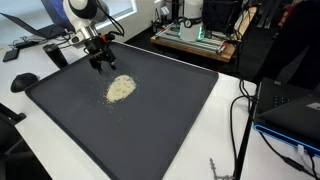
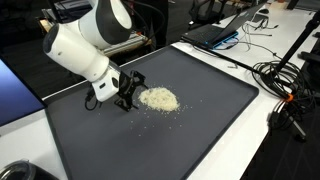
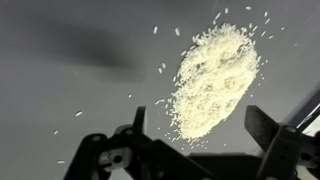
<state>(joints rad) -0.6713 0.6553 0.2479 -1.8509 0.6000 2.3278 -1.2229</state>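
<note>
Claw (image 2: 128, 92): jaws spread wide, nothing pinched, low over left part of dark mat (image 2: 215, 125) in an exterior view. Grain pile (image 2: 158, 99): pale heap on mat, just right of claw, near fingertips, not between them. Wrist view: grain pile (image 3: 215, 80) ahead of fingers (image 3: 138, 120), offset toward right one; stray grains (image 3: 160, 68) scattered at left. White bench (image 1: 228, 115) borders mat at right.

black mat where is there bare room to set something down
The mat is bare from the grain pile to the cable side, and across the half away from the fingers. It is crowded only around the pile, where the open fingers hang beside it amid stray grains.
</note>
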